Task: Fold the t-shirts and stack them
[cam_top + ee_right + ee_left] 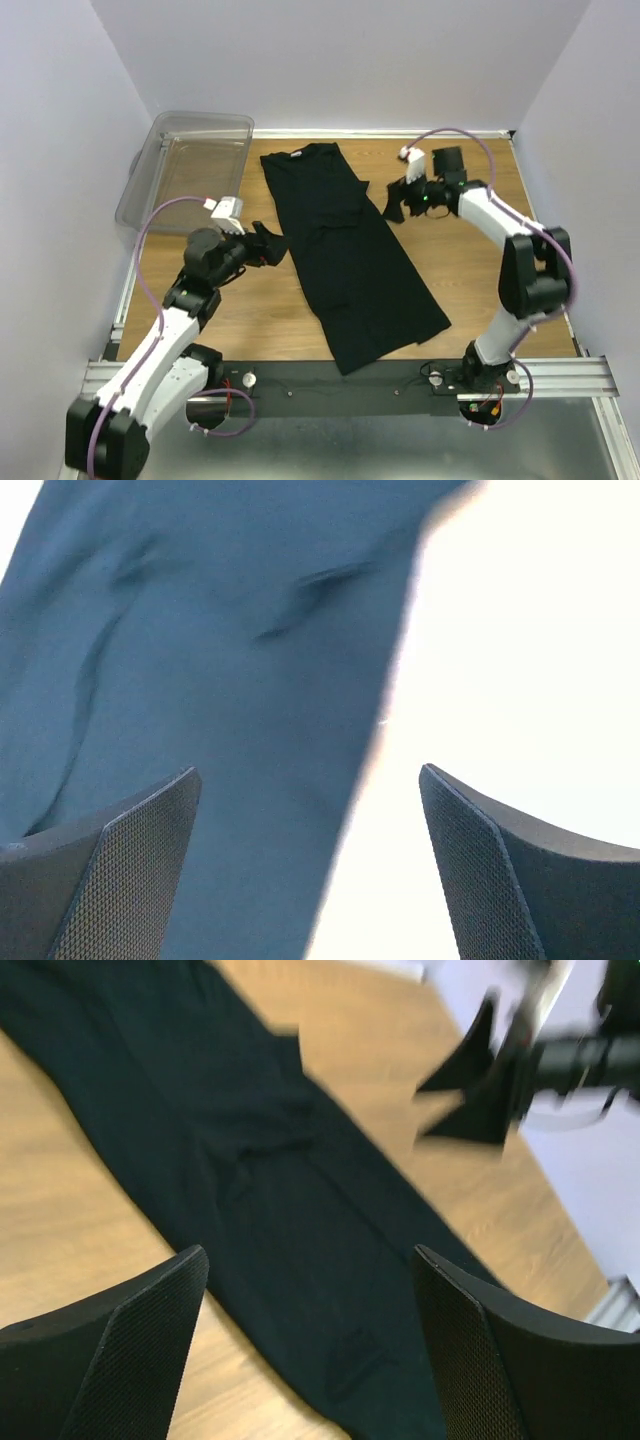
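Top external view. Table (470,260): wooden. T-shirt (345,250): long narrow strip mid-table, collar far, hem near, axis slanting toward the right arm. Left gripper (272,243): spread, empty, just beside the strip's left edge. Right gripper (397,203): spread, empty, near the right edge, farther up.

Two arms, same build. Left arm (152,362) and right arm (495,212): white shells on the links, chunky black joints, black blocks at the elbows. A thin purple cable (140,255) loops along each one. A small white camera block (228,209) sits on each wrist. Left pincer (308,1252) and right pincer (308,770): black wedge-shaped fingers (140,1350), inner faces covered in fine dotted grip texture. Bases are bolted to a black-and-silver rail (340,388).
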Robot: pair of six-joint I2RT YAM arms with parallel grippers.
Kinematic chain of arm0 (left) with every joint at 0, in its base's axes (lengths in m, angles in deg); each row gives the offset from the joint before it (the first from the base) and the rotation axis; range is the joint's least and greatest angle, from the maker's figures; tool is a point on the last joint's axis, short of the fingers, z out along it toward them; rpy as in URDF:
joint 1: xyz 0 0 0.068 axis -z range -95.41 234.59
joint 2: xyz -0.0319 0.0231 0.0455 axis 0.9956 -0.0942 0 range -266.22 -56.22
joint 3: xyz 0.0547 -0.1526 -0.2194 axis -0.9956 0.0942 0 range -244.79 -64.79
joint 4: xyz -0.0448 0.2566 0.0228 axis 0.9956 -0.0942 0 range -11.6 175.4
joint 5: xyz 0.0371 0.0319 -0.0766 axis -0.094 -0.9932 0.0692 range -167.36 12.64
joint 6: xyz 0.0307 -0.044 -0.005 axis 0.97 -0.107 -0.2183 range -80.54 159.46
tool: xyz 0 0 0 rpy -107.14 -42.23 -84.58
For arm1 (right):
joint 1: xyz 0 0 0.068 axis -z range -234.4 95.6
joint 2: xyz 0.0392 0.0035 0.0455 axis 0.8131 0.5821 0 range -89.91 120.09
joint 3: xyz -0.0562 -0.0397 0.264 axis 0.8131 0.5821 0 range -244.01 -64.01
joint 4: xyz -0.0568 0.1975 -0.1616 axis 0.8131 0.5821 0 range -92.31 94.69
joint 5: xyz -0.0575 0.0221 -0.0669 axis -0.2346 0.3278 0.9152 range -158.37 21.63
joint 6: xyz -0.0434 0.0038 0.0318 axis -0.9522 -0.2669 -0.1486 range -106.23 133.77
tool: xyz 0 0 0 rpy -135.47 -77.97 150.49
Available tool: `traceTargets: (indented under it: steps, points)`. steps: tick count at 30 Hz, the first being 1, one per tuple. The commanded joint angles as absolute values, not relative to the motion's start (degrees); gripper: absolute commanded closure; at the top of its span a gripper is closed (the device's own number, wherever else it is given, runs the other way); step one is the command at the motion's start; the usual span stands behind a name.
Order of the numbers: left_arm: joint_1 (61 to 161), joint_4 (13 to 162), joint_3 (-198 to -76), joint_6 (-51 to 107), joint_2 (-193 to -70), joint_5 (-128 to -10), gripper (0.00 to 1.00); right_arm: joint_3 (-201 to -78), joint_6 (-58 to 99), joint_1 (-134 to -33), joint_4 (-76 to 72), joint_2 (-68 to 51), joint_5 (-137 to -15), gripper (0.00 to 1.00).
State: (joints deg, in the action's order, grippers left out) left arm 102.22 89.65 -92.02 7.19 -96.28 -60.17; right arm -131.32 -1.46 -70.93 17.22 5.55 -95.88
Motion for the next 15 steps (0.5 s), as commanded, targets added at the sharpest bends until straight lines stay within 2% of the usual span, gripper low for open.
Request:
traceTargets:
  steps: [1, 5, 8, 15]
  points:
    - [105.7, 97.3, -92.6, 6.2, -106.6, -55.7, 0.13, -139.0, 10.2, -63.4, 14.5, 17.6, -104.4, 0.07]
    - [111.4, 99.1, -92.5, 5.5, -109.5, -60.2, 0.14, -150.5, 16.7, -62.2, 12.8, 30.4, -107.7, 0.13]
    - [114.2, 100.9, -90.0, 3.6, -108.8, -62.4, 0.14, -160.9, 23.6, -62.2, 12.2, 40.2, -109.2, 0.23]
    - [114.8, 99.5, -85.4, 0.2, -100.7, -64.2, 0.14, -175.2, 33.1, -62.5, 11.7, 53.9, -111.7, 0.27]
